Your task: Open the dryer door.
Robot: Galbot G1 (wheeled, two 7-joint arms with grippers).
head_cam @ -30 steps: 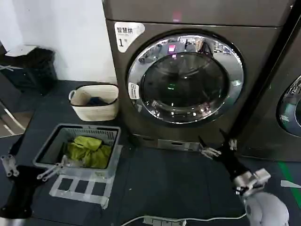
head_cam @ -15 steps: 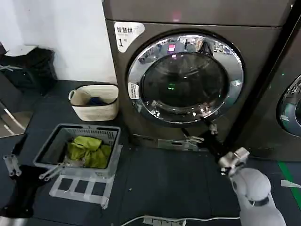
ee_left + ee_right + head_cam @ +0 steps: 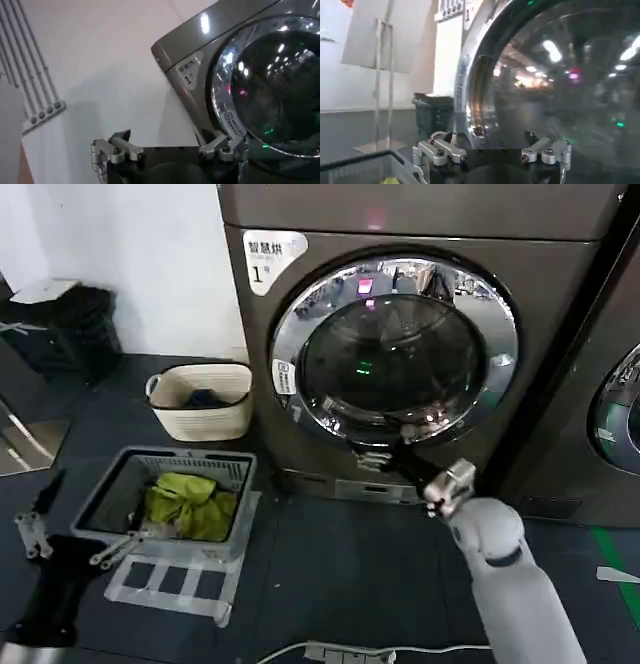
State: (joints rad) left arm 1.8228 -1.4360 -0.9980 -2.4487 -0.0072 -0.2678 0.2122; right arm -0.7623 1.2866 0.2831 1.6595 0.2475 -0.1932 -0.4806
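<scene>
- The dryer, marked "1", stands straight ahead of me on the floor.
- Its door is round, with no long axis; it lies flat in the front panel, facing me.
- My right tool sits at the door's lower chrome rim, fingers spread apart.
- My left tool hangs low beside the basket, fingers apart, empty.

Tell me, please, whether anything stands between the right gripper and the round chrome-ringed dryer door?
Nothing visible does. The right gripper is open at the lower rim of the chrome-ringed, dark-glass dryer door, with no object between them. The left gripper hangs low beside the grey laundry basket.
</scene>
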